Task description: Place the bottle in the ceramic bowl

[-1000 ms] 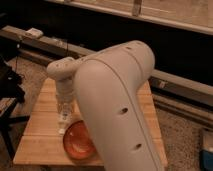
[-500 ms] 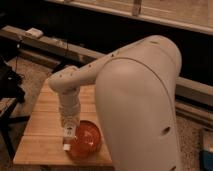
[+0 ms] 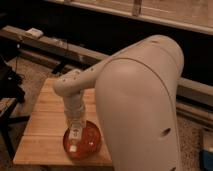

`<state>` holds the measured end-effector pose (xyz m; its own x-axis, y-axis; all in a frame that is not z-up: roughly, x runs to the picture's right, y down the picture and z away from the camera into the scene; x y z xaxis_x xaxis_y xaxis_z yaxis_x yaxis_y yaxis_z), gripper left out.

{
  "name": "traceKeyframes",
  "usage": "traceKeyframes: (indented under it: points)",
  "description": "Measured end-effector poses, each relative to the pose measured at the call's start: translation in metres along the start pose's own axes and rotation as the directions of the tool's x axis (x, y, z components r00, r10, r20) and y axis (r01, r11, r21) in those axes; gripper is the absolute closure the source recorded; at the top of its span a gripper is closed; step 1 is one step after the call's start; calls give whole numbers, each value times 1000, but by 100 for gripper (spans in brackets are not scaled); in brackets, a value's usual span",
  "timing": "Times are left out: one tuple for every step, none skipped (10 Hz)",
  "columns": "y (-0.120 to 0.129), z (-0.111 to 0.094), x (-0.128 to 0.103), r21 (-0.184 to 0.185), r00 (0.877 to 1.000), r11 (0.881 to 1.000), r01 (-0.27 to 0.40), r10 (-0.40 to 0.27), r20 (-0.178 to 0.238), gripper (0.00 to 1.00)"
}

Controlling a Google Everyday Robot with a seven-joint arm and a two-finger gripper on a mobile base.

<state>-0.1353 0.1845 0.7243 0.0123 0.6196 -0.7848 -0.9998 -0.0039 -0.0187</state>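
I can't tell how the fingers stand, so I won't assume a grip or a release; what I do see is the gripper [image 3: 75, 134] pointing straight down over the ceramic bowl [image 3: 89, 144], low enough that its tip sits inside the rim line. A slim pale shape, which I take to be the bottle [image 3: 74, 141], hangs from the gripper's end, with its lower end close to or touching the bowl's floor on the left half of the basin; I can't say whether it is resting there or hanging just above. My judgement is that the step in hand is the set-down and release. To do it well I'd come down slowly until the bottle's end takes the bowl's floor, then let it tip over toward the open right side of the basin, not against the near-left wall, since the bottle looks about as long as the bowl is wide and could ride up on the rim and roll out. The bowl sits near the front edge of the wooden table [image 3: 45, 125], so I'd keep any sideways push off it. The arm [image 3: 140, 105] fills the right of my view and hides that side of the table, so I'd lift straight up to clear.
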Motion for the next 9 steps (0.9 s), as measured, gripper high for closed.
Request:
traceKeyframes:
  points:
    - [-3, 1, -4, 4, 1000, 1000, -8, 8, 2, 20]
    - [-5, 1, -9, 8, 1000, 1000, -13, 13, 5, 20]
    - [-4, 2, -13, 10, 1000, 1000, -13, 13, 6, 20]
    - [-3, 2, -16, 10, 1000, 1000, -10, 10, 8, 20]
    - [-2, 2, -19, 5, 1000, 1000, -3, 3, 9, 20]
    - [-2, 2, -19, 4, 1000, 1000, -3, 3, 9, 20]
    - [-3, 2, -19, 4, 1000, 1000, -5, 5, 9, 20]
    - [-4, 2, -19, 4, 1000, 1000, -6, 6, 9, 20]
    - [-4, 2, -19, 4, 1000, 1000, -6, 6, 9, 20]
